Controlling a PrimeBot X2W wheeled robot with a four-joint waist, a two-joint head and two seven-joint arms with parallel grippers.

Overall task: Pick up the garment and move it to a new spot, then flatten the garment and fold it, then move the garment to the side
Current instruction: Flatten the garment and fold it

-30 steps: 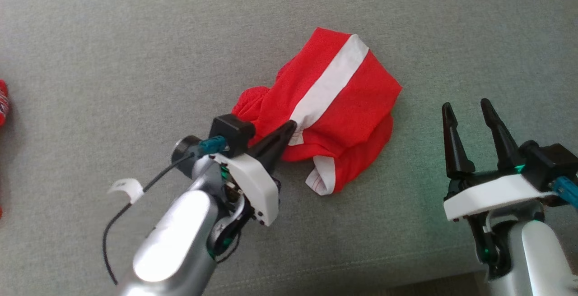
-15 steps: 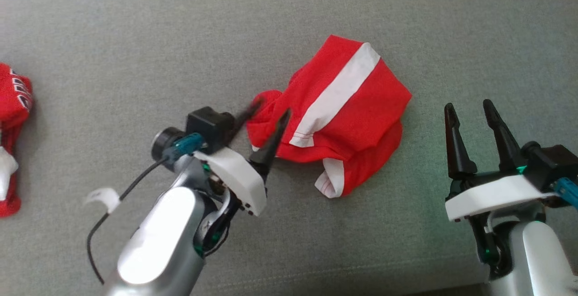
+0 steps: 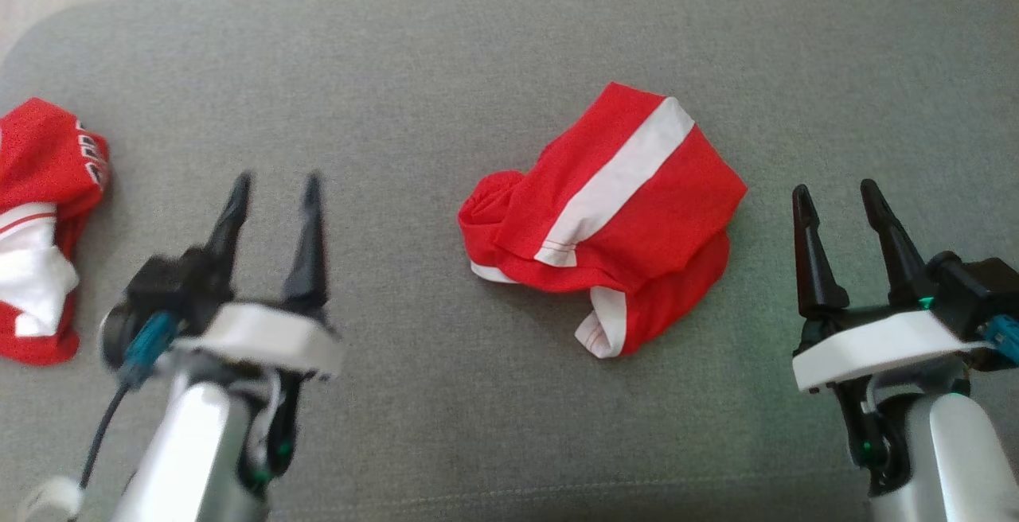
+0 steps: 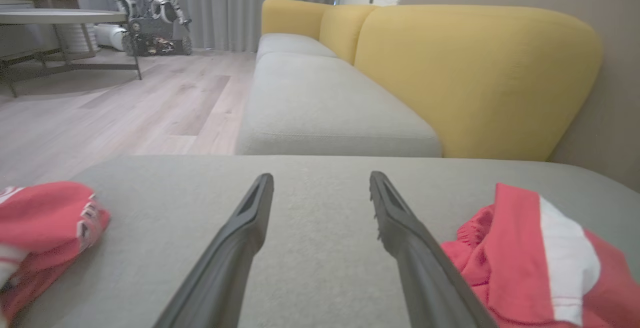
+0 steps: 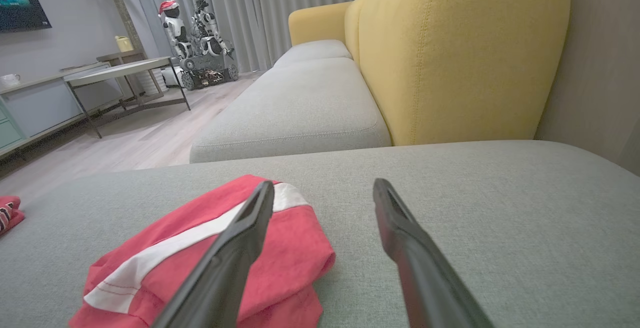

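The garment (image 3: 637, 212) is a red piece with a white band, lying crumpled in a heap in the middle of the grey cushion (image 3: 446, 84). My left gripper (image 3: 277, 181) stands open well to the left of it, blurred, with nothing between its fingers. In the left wrist view the garment (image 4: 525, 268) lies just right of the open left gripper (image 4: 321, 177). On the other side of the heap my right gripper (image 3: 834, 188) is open and apart from it. The right wrist view has the garment (image 5: 200, 263) left of, and partly behind, the empty right gripper (image 5: 324, 184).
A second red and white cloth (image 3: 44, 220) lies bunched at the cushion's left edge. Beyond the cushion are a grey sofa seat (image 4: 320, 103) with a yellow back (image 4: 475, 73), wooden floor (image 4: 125, 98), a table (image 5: 125, 68) and another robot (image 5: 200, 43).
My left gripper has opened, let go of the garment's left edge and drawn back to the left. The head camera has shifted, bringing the second cloth into view. The right gripper has not moved.
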